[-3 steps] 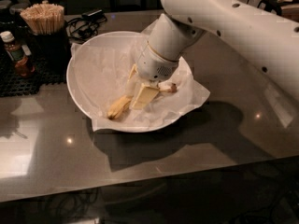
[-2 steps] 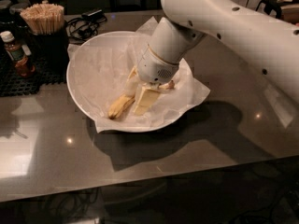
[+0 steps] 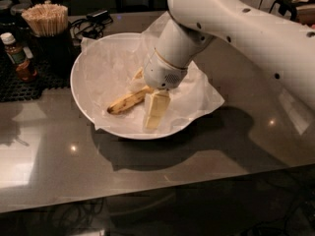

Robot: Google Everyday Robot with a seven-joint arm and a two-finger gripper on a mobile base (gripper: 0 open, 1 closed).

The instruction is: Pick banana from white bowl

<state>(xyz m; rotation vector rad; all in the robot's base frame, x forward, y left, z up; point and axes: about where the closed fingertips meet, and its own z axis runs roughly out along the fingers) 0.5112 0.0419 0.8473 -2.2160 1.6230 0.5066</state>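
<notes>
Centrally, white bowl (image 3: 75, 85): wide, shallow, round, smooth rim, lined with crinkled translucent paper (image 3: 204, 92) spilling over right edge. Banana (image 3: 127, 102) lies inside bowl, lower left of centre: curved, yellow, brown-speckled, right end running under gripper. Gripper (image 3: 154, 109): pale yellow, blocky, down in bowl just right of banana, below rounded glossy white arm (image 3: 236, 28) entering from upper right. Open, not clamped on banana. Upper left: dark cup of thin wooden sticks (image 3: 47, 18), small amber bottle (image 3: 17, 58) on black grid mat (image 3: 24, 82). Counter (image 3: 162, 171) grey, polished, reflective.
</notes>
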